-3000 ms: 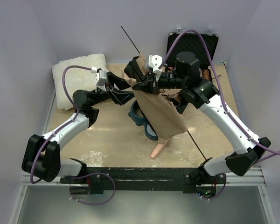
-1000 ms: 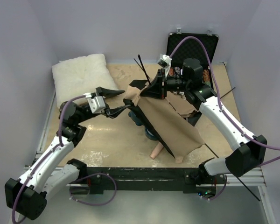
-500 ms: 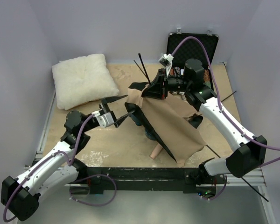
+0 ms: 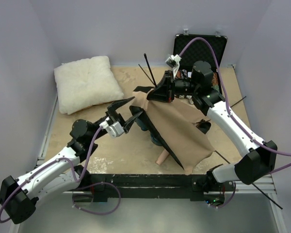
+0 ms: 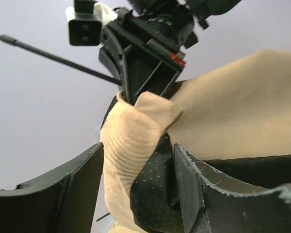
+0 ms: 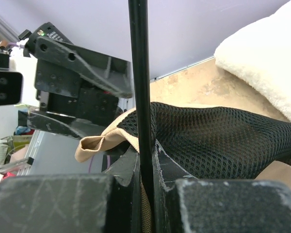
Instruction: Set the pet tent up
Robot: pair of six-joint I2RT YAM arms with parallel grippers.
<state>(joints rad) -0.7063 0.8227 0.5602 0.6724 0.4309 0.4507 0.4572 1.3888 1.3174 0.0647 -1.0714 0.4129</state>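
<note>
1 pet tent [image 4: 177, 128]: slumped mid-table [image 4: 116, 150], between both arms | right gripper [image 4: 157, 94]: clamped tight on 1 pole [image 6: 139, 87] at tent's top edge | left gripper [image 4: 136, 107]: spread wide, tent edge between, ungripped | 1 pillow [image 4: 87, 82], 1 case [image 4: 199, 46] behind

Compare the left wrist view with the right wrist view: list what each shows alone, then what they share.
Left wrist only: the right arm's wrist camera, beside the right gripper holding the pet tent by its peak. Right wrist only: the white pillow, bare tabletop, and the pole pinched between that gripper's fingers. Both: the tent's tan fabric and black mesh, the pole, and the left gripper.
</note>
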